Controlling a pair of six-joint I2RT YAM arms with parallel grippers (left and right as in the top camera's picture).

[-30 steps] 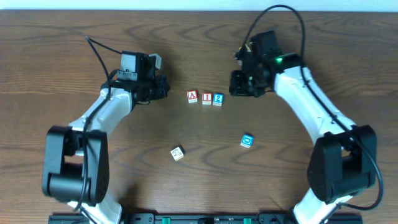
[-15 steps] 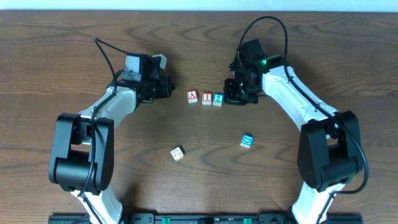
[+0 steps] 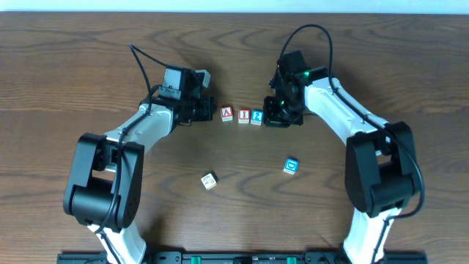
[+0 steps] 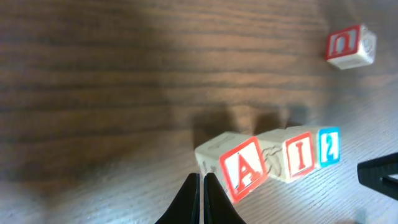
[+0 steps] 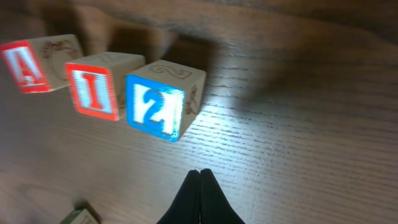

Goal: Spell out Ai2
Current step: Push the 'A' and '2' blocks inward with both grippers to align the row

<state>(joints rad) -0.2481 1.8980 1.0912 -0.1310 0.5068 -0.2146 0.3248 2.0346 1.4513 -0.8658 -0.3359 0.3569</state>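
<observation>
Three wooden blocks stand in a row on the table: a red A block point(image 3: 226, 114), a red I block point(image 3: 243, 116) and a blue 2 block point(image 3: 256, 116). The left wrist view shows A point(image 4: 244, 168), I point(image 4: 298, 154) and 2 point(image 4: 329, 147); the right wrist view shows A point(image 5: 25, 66), I point(image 5: 93, 90) and 2 point(image 5: 154, 107). My left gripper point(image 3: 208, 114) point(image 4: 202, 179) is shut and empty, just left of the A block. My right gripper point(image 3: 270, 114) point(image 5: 199, 174) is shut and empty, just right of the 2 block.
A blue block point(image 3: 292, 166) lies nearer the front, right of centre. A pale block point(image 3: 209, 180) lies nearer the front, left of centre. A red-faced block point(image 4: 349, 45) shows in the left wrist view. The table is dark wood.
Both arms have moved, the left gripper to the right and the right gripper down and toward the front. The blocks have not moved.
</observation>
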